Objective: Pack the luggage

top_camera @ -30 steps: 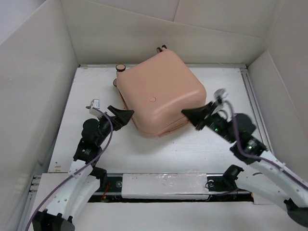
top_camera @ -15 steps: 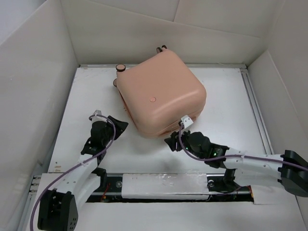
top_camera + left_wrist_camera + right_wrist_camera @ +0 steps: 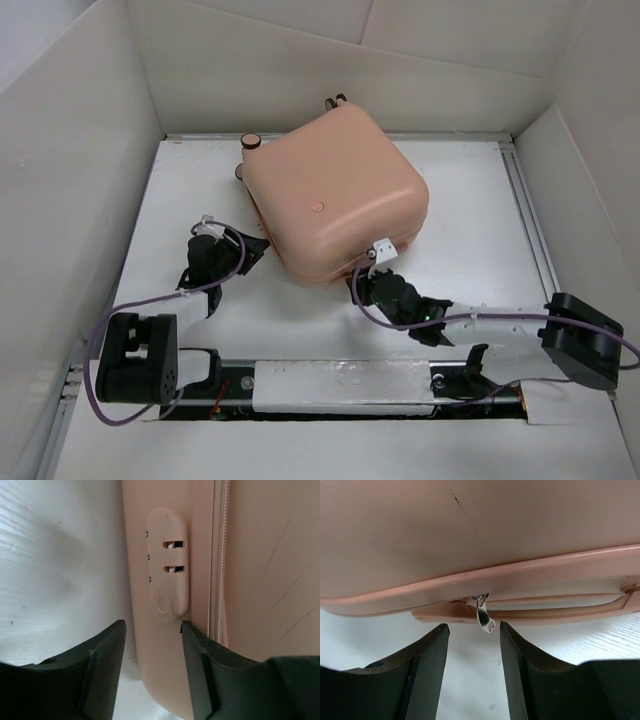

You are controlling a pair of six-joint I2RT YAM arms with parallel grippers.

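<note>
Luggage (image 3: 335, 195), one, closed (contents hidden), centre frame on table (image 3: 470, 200), left gripper (image 3: 152, 627) spread empty below one lock plate (image 3: 167, 565), right gripper (image 3: 472, 630) likewise below one zipper pull (image 3: 484, 615).

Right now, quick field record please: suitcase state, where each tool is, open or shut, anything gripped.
suitcase: peach hard shell, lid down, lying flat on the table, wheels at its far-left end
left tool: open, empty, at the suitcase's left side, facing the lock panel
right tool: open, empty, at the suitcase's near edge, just short of the zipper pull
zipper pull: hanging loose from the seam, not gripped
zip extent: cannot tell
</note>
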